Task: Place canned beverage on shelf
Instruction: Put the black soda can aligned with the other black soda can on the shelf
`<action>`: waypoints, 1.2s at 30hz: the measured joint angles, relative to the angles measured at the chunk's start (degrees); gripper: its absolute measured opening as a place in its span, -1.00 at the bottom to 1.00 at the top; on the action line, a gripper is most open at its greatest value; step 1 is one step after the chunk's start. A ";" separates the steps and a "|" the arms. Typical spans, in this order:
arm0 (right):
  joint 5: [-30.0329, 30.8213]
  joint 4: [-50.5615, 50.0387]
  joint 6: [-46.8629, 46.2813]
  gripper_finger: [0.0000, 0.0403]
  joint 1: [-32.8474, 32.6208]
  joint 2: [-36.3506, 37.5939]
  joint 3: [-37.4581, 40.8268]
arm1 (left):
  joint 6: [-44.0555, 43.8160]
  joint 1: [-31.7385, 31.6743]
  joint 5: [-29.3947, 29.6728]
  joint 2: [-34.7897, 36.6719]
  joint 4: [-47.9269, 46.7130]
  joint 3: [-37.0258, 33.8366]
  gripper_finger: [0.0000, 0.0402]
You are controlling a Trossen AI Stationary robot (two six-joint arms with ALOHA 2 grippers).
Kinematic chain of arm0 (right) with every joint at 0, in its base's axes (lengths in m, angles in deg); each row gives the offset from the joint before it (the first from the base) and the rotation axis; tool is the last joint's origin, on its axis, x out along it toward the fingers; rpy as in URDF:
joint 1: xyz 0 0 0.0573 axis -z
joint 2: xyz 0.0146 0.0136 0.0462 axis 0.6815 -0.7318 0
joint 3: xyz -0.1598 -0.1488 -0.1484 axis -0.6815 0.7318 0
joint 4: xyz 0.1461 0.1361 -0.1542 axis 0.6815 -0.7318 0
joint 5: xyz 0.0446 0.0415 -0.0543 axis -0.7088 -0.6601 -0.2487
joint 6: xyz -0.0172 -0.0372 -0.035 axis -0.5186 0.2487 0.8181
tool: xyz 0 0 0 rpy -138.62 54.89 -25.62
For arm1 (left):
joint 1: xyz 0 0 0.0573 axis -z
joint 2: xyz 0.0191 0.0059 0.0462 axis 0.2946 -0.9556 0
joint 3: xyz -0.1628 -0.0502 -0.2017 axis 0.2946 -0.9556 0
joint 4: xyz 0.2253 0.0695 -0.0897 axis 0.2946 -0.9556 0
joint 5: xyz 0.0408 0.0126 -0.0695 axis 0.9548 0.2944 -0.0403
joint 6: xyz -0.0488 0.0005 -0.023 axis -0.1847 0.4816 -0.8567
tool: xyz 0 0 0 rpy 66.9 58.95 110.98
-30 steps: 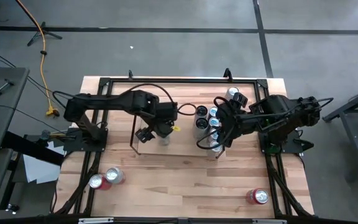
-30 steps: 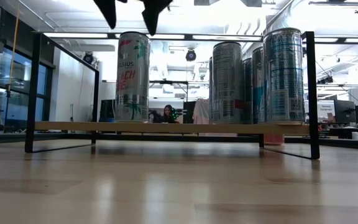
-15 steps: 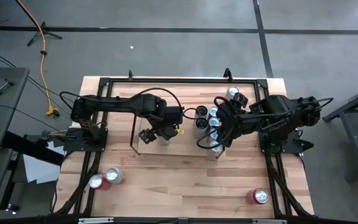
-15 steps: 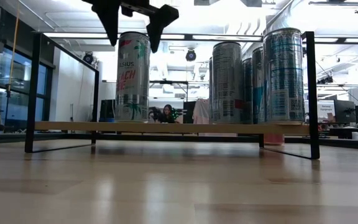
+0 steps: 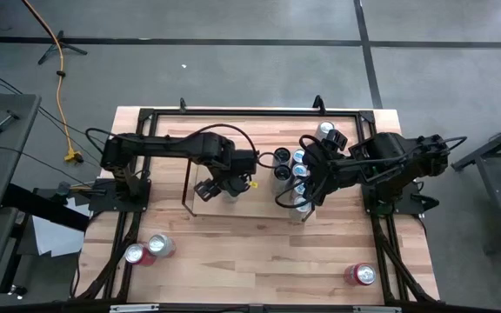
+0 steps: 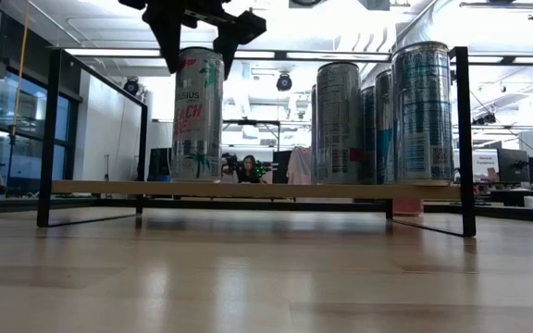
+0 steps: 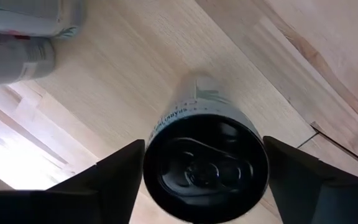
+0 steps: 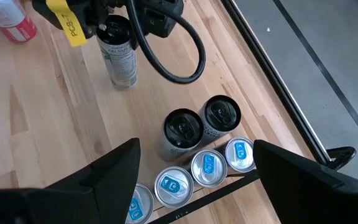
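While the left gripper [image 6: 199, 42] hangs over the tall slim can [image 6: 197, 116] at the upper left of the low view, its two dark fingers [image 7: 114, 177] flank the can's top rim, closed to the can's width and, as far as I can judge, touching it on both sides. That can stands upright on the shelf [image 6: 248, 189], well apart from the cluster of cans [image 6: 387, 111] crowded at the board's right end; in the high view it sits just left of centre, under the wrist. Thin aluminium walls are smooth and slippery, and they dent if pinched hard, so a moderate squeeze just below the top rim, where the wall is stiffest, seems the safest hold (whether the can is full or empty cannot be told, though the unopened tab in the left wrist view suggests it is full and fairly heavy). Being tall and narrow, it would tip readily from a sideways nudge. At centre right of the high view, the right gripper [image 5: 307, 187] waits above the cluster, fingers [image 8: 114, 171] apart and empty.
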 joint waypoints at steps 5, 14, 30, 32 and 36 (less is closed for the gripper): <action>-0.01 -0.02 0.00 0.48 0.00 -0.02 0.00 | -5.81 0.39 0.13 -0.15 1.40 0.00 0.15; 0.07 -0.02 0.06 0.48 0.02 -0.02 0.00 | -36.80 0.46 2.10 -0.15 1.70 2.41 -0.08; 0.23 -0.02 0.48 0.48 0.02 -0.02 0.00 | -73.07 1.35 1.88 -1.76 2.33 3.74 0.00; 0.23 -0.02 0.48 0.48 0.02 -0.02 0.00 | -73.73 1.53 1.90 -1.88 2.40 3.74 0.00; 0.23 -0.02 0.47 0.48 0.02 -0.02 0.00 | -74.13 1.51 1.86 -1.88 2.82 3.74 0.04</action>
